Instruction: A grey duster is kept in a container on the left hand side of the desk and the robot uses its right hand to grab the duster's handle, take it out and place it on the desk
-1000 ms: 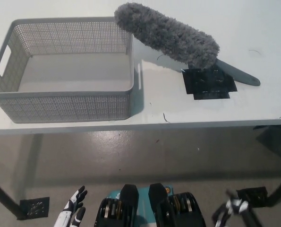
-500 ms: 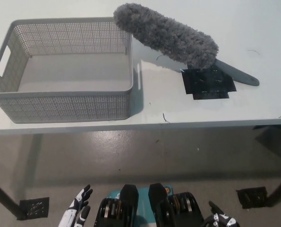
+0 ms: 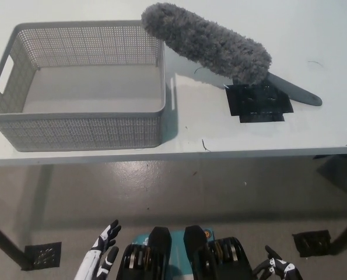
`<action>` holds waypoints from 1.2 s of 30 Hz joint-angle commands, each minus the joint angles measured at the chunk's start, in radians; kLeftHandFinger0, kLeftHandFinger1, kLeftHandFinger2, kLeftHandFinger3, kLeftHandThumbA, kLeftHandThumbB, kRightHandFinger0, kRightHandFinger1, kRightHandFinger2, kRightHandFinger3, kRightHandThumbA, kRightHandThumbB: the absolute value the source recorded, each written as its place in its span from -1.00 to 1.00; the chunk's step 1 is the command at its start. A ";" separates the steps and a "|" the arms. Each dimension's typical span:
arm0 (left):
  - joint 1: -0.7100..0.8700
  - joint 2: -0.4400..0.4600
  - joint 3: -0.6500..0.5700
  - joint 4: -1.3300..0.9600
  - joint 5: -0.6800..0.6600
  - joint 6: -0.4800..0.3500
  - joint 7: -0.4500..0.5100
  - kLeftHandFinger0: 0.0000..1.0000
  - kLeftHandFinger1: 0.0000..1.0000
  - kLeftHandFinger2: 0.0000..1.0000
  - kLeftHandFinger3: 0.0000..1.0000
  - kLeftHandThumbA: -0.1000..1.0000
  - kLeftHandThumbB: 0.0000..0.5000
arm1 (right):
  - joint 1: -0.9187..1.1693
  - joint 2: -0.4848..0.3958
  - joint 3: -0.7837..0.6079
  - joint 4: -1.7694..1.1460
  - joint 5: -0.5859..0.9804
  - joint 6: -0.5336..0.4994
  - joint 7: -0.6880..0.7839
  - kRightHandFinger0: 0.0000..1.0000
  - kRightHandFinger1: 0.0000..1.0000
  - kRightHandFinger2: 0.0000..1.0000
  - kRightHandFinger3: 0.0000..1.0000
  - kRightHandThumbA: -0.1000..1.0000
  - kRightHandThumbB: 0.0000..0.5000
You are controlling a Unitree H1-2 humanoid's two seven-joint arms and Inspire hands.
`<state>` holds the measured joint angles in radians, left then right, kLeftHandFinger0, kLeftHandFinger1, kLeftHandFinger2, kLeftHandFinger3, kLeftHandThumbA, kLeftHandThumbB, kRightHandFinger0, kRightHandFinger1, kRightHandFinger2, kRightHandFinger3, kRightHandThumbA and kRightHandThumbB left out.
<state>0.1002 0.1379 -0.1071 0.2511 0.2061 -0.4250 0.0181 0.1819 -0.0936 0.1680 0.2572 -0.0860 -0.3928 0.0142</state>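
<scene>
The grey duster (image 3: 211, 45) lies well away from both hands, far up the picture from them, on the white desk (image 3: 231, 134). Its head is a long, thick, fluffy roll of grey pile, rounded at both ends and set on a slant. The upper end rests against the far right corner of the grey container (image 3: 80, 87), seemingly on or just over its rim. The lower end comes down towards a black patch (image 3: 258, 102) on the desk. From that lower end a flat, smooth, darker grey handle (image 3: 295, 90) sticks out, tapering to a rounded tip and lying across the top corner of the black patch.

The container is a perforated plastic basket with a cut-out grip in its left wall, and its inside looks bare.

The left hand (image 3: 103, 259) hangs low at the bottom edge, below the desk's front edge and over the floor, its fingers spread and holding nothing. The right hand (image 3: 275, 268) shows only in part at the bottom edge, likewise below the desk and far beneath the handle. A few of its fingers appear loosely apart and it grasps nothing.
</scene>
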 commanded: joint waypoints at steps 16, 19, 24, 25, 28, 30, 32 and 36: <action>-0.012 0.002 0.006 -0.021 0.000 -0.045 0.021 1.00 1.00 1.00 1.00 0.91 -0.56 | -0.024 -0.017 0.035 -0.016 -0.038 -0.077 -0.053 1.00 1.00 1.00 1.00 1.00 -0.05; -0.012 0.002 0.006 -0.023 -0.003 -0.045 0.024 1.00 1.00 1.00 1.00 0.88 -0.56 | -0.029 -0.017 0.035 -0.014 -0.038 -0.077 -0.053 1.00 1.00 1.00 1.00 1.00 -0.01; -0.011 0.005 0.005 -0.023 0.003 -0.045 0.021 1.00 1.00 1.00 1.00 0.92 -0.49 | -0.033 -0.021 0.041 -0.012 -0.047 -0.077 -0.062 1.00 1.00 1.00 1.00 1.00 0.02; -0.011 0.005 0.005 -0.024 0.004 -0.045 0.020 1.00 1.00 1.00 1.00 0.92 -0.49 | -0.034 -0.022 0.043 -0.010 -0.049 -0.077 -0.065 1.00 1.00 1.00 1.00 1.00 0.02; -0.018 0.004 0.007 -0.025 0.005 -0.045 0.025 1.00 1.00 1.00 1.00 0.89 -0.53 | -0.047 -0.028 0.051 -0.005 -0.061 -0.077 -0.075 1.00 1.00 1.00 1.00 1.00 0.01; -0.017 0.005 0.009 -0.025 0.009 -0.045 0.021 1.00 1.00 1.00 1.00 0.89 -0.55 | -0.049 -0.032 0.058 -0.004 -0.069 -0.077 -0.086 1.00 1.00 1.00 1.00 1.00 -0.01; -0.025 0.004 0.010 -0.024 0.007 -0.045 0.024 1.00 1.00 1.00 1.00 0.89 -0.49 | -0.060 -0.033 0.059 0.000 -0.064 -0.077 -0.086 1.00 1.00 1.00 1.00 1.00 0.03; -0.026 0.005 0.009 -0.023 0.003 -0.045 0.023 1.00 1.00 1.00 1.00 0.89 -0.44 | -0.062 -0.039 0.067 -0.003 -0.072 -0.077 -0.097 1.00 1.00 1.00 1.00 1.00 -0.03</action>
<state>0.0828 0.1382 -0.1051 0.2510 0.2087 -0.4302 0.0181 0.1376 -0.1166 0.2244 0.2625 -0.1365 -0.4001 -0.0524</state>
